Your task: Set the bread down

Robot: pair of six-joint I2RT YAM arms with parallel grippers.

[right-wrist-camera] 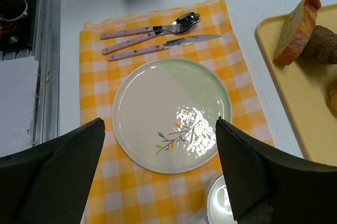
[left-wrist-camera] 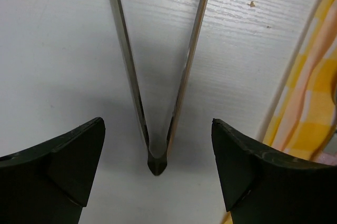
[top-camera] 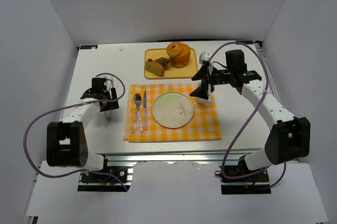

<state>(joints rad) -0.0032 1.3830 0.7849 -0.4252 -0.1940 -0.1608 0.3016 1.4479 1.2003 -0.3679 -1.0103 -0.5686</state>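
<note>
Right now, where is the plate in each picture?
Top external: plate in the middle, on the yellow checked cloth.
Left wrist: not in it.
Right wrist: plate in the middle, on the cloth.
Shared landmark: the yellow checked cloth, showing in all three views.

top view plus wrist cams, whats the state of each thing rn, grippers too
left gripper: open, astride the tongs, not gripping
tongs: flat on the table, arms spread
right gripper: open, holding nothing
bread: on the tray, not yet placed
plate: empty, on the checked cloth
cutlery: laid beside the plate
</note>
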